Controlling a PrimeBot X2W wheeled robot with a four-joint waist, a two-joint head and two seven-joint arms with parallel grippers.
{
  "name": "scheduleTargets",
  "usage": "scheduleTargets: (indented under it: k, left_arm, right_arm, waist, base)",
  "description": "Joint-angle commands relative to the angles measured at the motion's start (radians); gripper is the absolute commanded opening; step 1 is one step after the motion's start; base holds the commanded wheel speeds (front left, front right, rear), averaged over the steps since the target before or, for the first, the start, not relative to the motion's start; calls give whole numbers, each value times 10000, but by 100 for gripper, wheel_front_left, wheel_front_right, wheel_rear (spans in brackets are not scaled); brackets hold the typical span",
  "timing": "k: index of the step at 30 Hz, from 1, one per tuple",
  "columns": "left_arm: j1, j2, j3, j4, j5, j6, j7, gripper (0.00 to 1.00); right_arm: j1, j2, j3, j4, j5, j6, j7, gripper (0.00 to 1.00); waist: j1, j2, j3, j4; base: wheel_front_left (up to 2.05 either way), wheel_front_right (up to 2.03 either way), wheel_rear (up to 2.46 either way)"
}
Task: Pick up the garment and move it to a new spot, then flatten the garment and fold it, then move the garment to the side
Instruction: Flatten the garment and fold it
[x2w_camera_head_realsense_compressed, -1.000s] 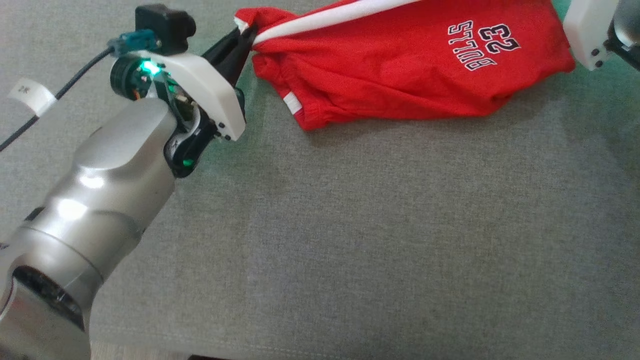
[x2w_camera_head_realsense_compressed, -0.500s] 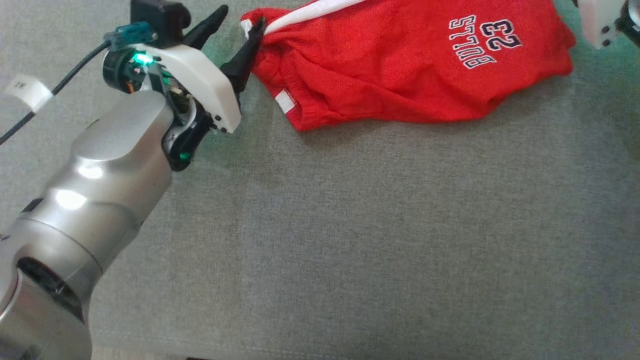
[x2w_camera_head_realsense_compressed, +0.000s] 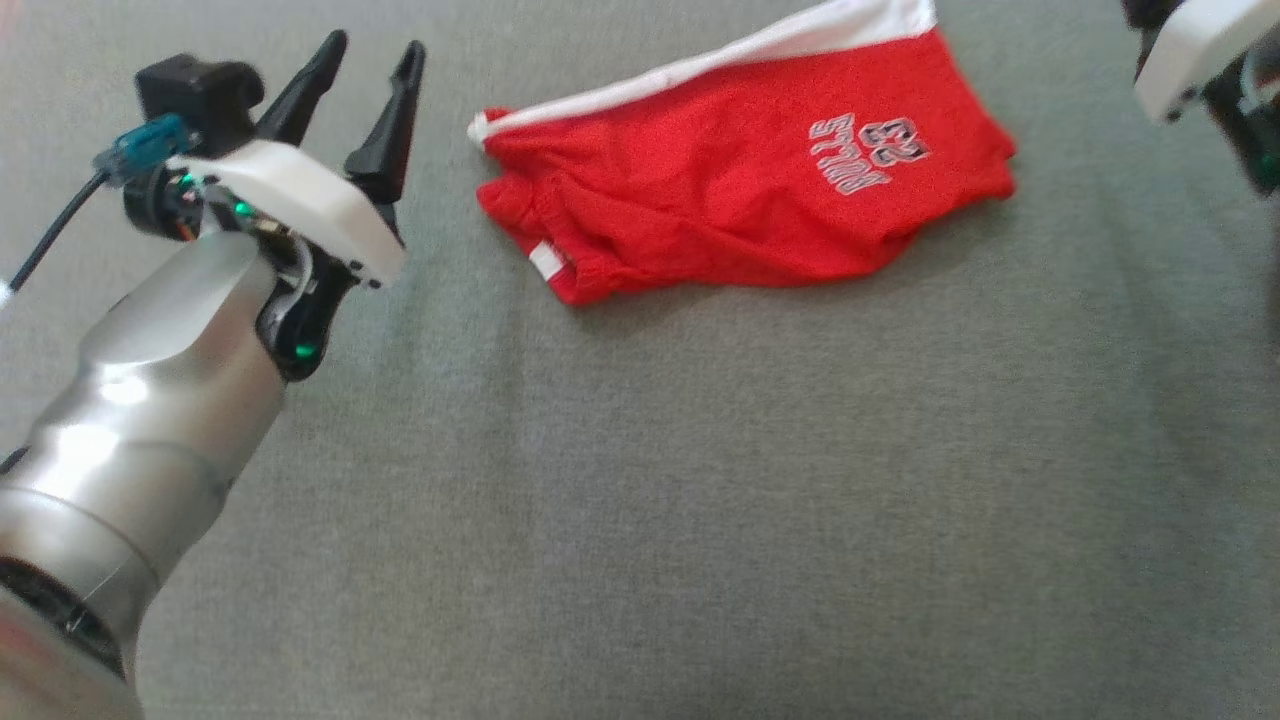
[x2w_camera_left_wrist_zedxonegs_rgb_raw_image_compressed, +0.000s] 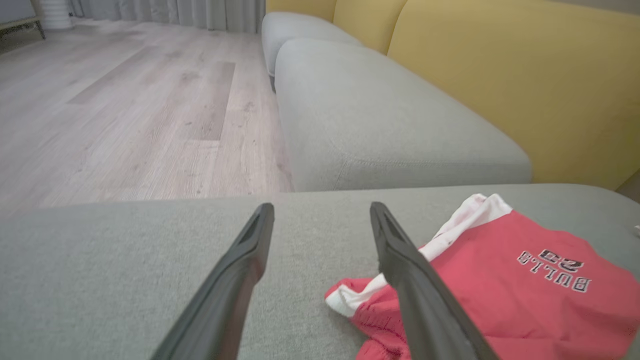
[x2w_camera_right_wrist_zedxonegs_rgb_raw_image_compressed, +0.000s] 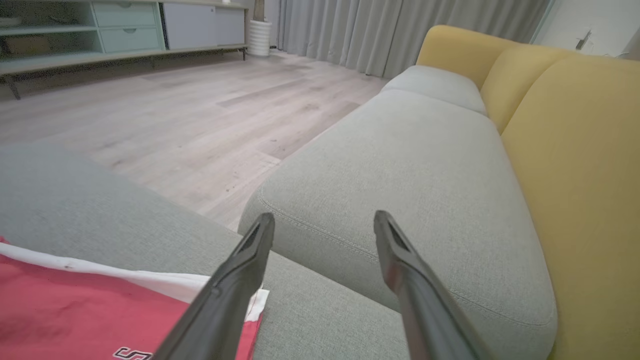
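Note:
The garment (x2w_camera_head_realsense_compressed: 750, 190), red shorts with a white side stripe and a "BULLS 23" print, lies crumpled and loose on the grey cushion (x2w_camera_head_realsense_compressed: 700, 500). To its left my left gripper (x2w_camera_head_realsense_compressed: 373, 45) stands open and empty, a short gap away from the waistband end. In the left wrist view the garment (x2w_camera_left_wrist_zedxonegs_rgb_raw_image_compressed: 500, 290) lies to the right of the spread left gripper (x2w_camera_left_wrist_zedxonegs_rgb_raw_image_compressed: 322, 206). My right gripper (x2w_camera_right_wrist_zedxonegs_rgb_raw_image_compressed: 324, 216) is open with nothing in it, and the garment's white-edged end (x2w_camera_right_wrist_zedxonegs_rgb_raw_image_compressed: 75, 300) lies below and left of it. The right arm's white casing (x2w_camera_head_realsense_compressed: 1190, 50) shows at the top right.
A yellow backrest (x2w_camera_left_wrist_zedxonegs_rgb_raw_image_compressed: 500, 75) rises behind the cushion. A second grey seat cushion (x2w_camera_right_wrist_zedxonegs_rgb_raw_image_compressed: 400, 160) adjoins it across a seam. Wooden floor (x2w_camera_left_wrist_zedxonegs_rgb_raw_image_compressed: 125, 100) lies beyond the edge, with a low cabinet (x2w_camera_right_wrist_zedxonegs_rgb_raw_image_compressed: 125, 25) and curtains (x2w_camera_right_wrist_zedxonegs_rgb_raw_image_compressed: 400, 30) farther off.
Both grippers have opened and let go of the garment, which now rests on the cushion. The left gripper has drawn back to the left of it. The head camera has also shifted.

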Motion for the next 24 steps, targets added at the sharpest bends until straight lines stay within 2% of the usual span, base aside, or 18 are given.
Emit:
scheduleTargets:
  k: [1, 3, 6, 9, 11, 12, 15, 19, 24]
  left_arm:
    - [-238, 505, 542, -172, 62, 110, -203, 100]
    - [-56, 607, 975, -449, 221, 292, -261, 100]
    - [457, 800, 2384, -1412, 908, 843, -271, 100]
    - [1643, 912, 3727, -2645, 1955, 1409, -274, 100]
    - [2614, 909, 4546, -3481, 2640, 1727, -275, 100]
    - [2614, 909, 4546, -3481, 2640, 1727, -275, 100]
    - [4161, 653, 5716, -4700, 3580, 2062, -275, 100]
    - [6080, 43, 6602, -5763, 4927, 2115, -276, 100]
    - [7715, -790, 7362, -6027, 6055, 1885, -276, 100]
  right_arm:
    - [287, 84, -306, -125, 100, -9, -240, 100]
    - [631, 151, -740, -188, 189, -9, -320, 100]
    - [1205, 124, -1785, -543, -14, -9, -339, 100]
    - [2283, 144, -3011, -1213, -596, -9, -342, 100]
    - [3160, 252, -3899, -1714, -1070, -9, -343, 100]
    - [3160, 252, -3899, -1714, -1070, -9, -343, 100]
    - [4573, 564, -5327, -2382, -1884, -9, -344, 100]
    - [6394, 1298, -7027, -3283, -3221, -9, -345, 100]
    - [8417, 2436, -8832, -4452, -4754, -9, -345, 100]
  waist:
    - [1, 0, -596, -288]
    - [1, 0, -873, -361]
    - [1, 0, -1215, -439]
    - [1, 0, -1568, -565]
    - [1, 0, -1793, -648]
    - [1, 0, -1793, -648]
    - [1, 0, -2107, -726]
    - [1, 0, -2432, -760]
    - [1, 0, -2709, -780]
  base:
    - [0, 0, 0]
    - [0, 0, 0]
    - [0, 0, 0]
    - [0, 0, 0]
    - [0, 0, 0]
    - [0, 0, 0]
    - [0, 0, 0]
    - [0, 0, 0]
    - [0, 0, 0]
